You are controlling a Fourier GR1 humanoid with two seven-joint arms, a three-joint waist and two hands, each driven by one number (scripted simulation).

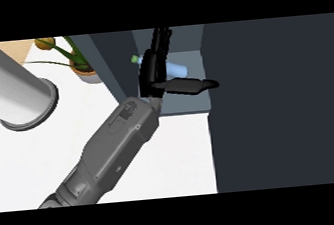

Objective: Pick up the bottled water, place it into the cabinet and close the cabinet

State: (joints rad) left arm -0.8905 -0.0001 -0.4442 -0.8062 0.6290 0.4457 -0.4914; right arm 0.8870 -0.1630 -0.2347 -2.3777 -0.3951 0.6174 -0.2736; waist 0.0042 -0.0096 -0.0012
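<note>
Dark cabinet [273, 100] standing open above white counter [178, 156], my left hand [152, 78] inside it, fingers straight and released, thumb out sideways, pale blue bottled water [177, 69], green-capped, lying on the cabinet floor behind my fingers.

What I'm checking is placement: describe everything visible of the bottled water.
The bottled water is pale blue and plastic-looking, with a green cap. It appears to lie inside the open cabinet, cap toward the view's upper left. The left hand lays straight black fingers across its middle, hiding that part; whether they touch it is unclear.
</note>
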